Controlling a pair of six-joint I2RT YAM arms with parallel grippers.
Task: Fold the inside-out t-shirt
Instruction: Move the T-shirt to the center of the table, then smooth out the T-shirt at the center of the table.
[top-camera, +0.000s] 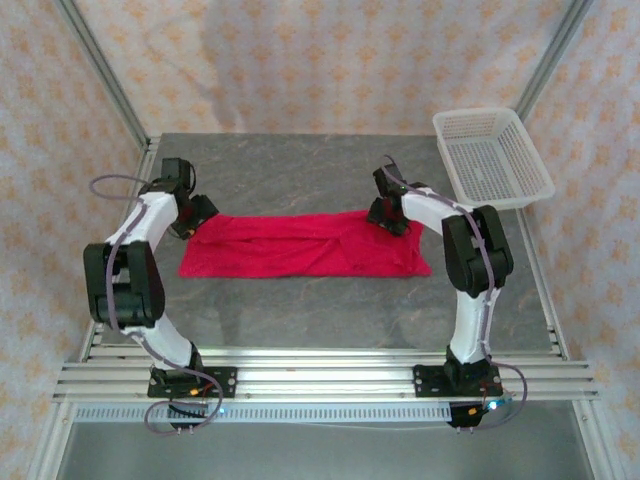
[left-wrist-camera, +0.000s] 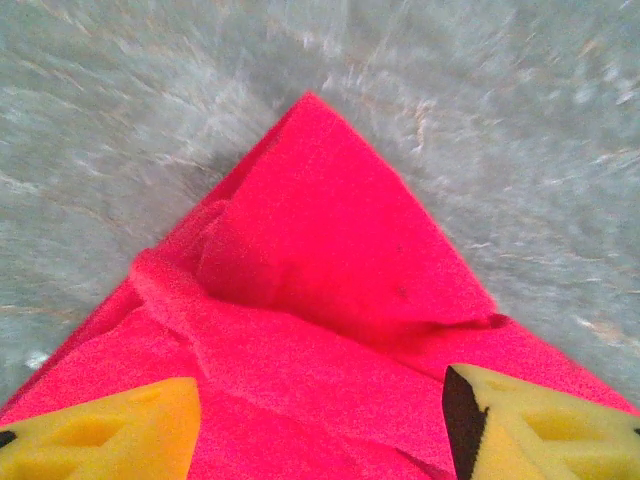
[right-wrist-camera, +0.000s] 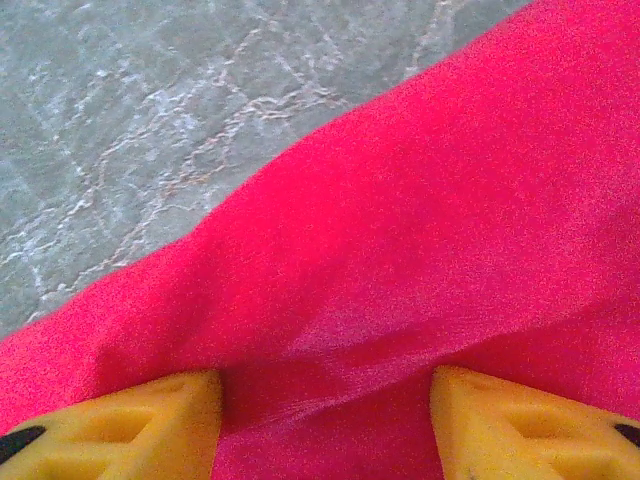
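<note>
The inside-out t-shirt (top-camera: 300, 245) lies on the grey table as a long crimson strip running left to right. My left gripper (top-camera: 190, 222) is low over its far left corner. In the left wrist view that corner (left-wrist-camera: 320, 250) comes to a point on the table, and the left gripper (left-wrist-camera: 320, 430) stands open with its yellow fingertips (left-wrist-camera: 110, 430) apart over the cloth. My right gripper (top-camera: 385, 218) sits at the strip's far right edge. In the right wrist view it (right-wrist-camera: 325, 420) is open too, with a lightly creased part of the shirt (right-wrist-camera: 420, 200) between the spread fingertips (right-wrist-camera: 520, 420).
A white mesh basket (top-camera: 490, 155) stands at the back right corner of the table (top-camera: 300, 170). Metal frame posts rise at the back corners, and patterned curtain walls close in the sides.
</note>
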